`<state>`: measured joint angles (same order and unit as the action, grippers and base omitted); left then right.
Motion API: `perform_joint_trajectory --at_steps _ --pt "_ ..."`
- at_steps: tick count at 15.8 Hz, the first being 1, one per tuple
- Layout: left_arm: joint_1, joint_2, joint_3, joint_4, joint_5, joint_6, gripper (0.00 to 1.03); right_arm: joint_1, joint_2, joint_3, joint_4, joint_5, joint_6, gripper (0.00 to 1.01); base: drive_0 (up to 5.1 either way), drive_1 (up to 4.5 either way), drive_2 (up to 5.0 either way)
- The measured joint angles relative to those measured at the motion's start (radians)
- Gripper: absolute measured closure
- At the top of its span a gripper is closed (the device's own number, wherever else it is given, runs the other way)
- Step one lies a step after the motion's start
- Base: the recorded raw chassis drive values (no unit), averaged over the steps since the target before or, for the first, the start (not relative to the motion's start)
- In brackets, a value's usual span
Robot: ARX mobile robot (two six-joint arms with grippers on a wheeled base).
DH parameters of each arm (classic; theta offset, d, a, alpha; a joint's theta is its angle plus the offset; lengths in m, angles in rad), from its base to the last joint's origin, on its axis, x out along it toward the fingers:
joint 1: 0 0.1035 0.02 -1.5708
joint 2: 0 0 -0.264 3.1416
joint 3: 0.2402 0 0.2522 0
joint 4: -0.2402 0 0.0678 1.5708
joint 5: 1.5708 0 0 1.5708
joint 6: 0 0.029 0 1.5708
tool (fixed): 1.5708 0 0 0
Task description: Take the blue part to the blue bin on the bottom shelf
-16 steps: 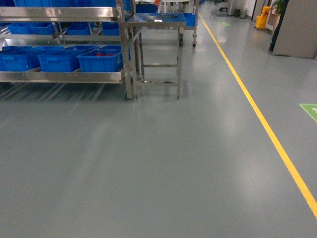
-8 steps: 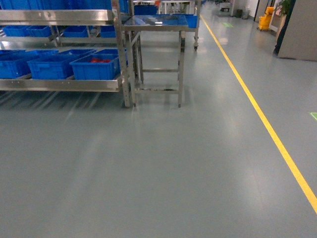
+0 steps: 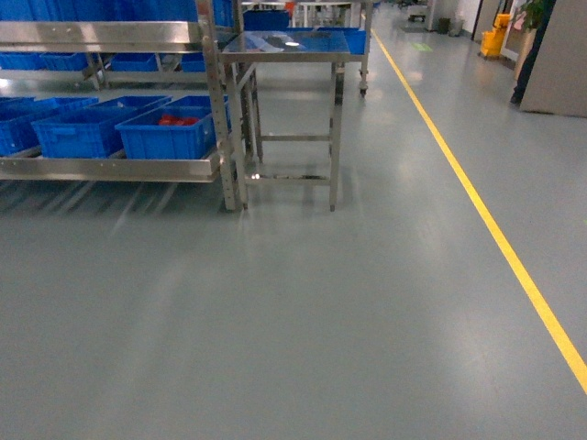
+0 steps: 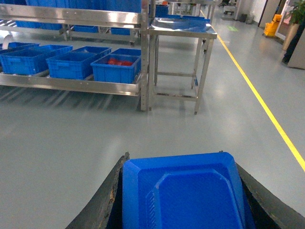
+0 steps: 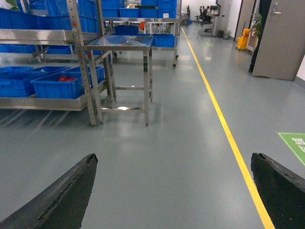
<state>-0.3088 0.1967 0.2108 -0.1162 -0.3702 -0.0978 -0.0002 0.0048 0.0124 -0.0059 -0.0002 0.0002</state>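
Clamping the blue part (image 4: 183, 193) between its fingers, the left gripper (image 4: 183, 200) carries it low toward the far-off bottom shelf (image 3: 110, 168) and its bins (image 3: 78, 136), while the right gripper (image 5: 176, 191) hangs open and empty.

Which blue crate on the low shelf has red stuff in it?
The rightmost crate, beside the steel table; its neighbours show no red.

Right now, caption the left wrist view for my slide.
Left gripper holding blue part, facing bottom shelf and steel table.
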Motion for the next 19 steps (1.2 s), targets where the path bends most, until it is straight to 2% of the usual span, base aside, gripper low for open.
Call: perform_joint_trajectory --at_steps 19 --pt "0.0 0.0 0.0 0.003 0.0 0.0 0.59 0.0 0.0 0.0 0.0 0.0 0.0 0.03 0.0 4.3 -4.3"
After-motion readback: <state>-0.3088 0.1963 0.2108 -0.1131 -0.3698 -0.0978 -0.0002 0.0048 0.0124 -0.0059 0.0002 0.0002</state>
